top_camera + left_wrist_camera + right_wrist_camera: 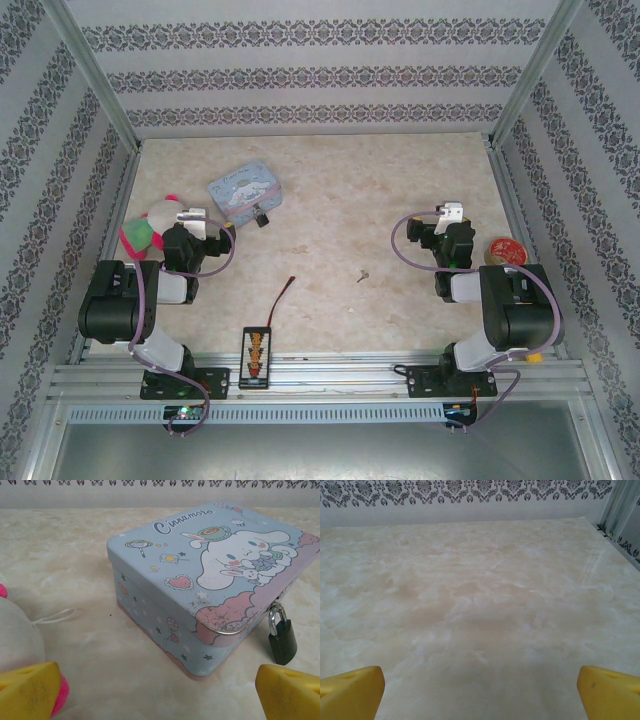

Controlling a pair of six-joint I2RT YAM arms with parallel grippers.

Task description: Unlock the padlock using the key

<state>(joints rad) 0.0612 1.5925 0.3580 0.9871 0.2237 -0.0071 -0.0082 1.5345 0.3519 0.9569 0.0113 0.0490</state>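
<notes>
The small dark padlock [282,641] hangs by its silvery shackle from the front clasp of the light-blue tin [200,580]; from above the padlock [262,216] sits at the tin's [244,191] front edge. The tiny silvery key [363,273] lies alone on the table's middle. My left gripper [196,217] stands open just left of the tin, its yellow fingertips [30,690] wide apart with nothing between. My right gripper [452,214] is open over bare table at the right, yellow fingertips [350,692] spread and empty.
A pink and white plush toy [148,225] lies beside my left gripper. A black strip with orange marks [254,357] and a dark wire with a red tip [283,295] lie near the front edge. A round red object [505,250] sits by the right arm.
</notes>
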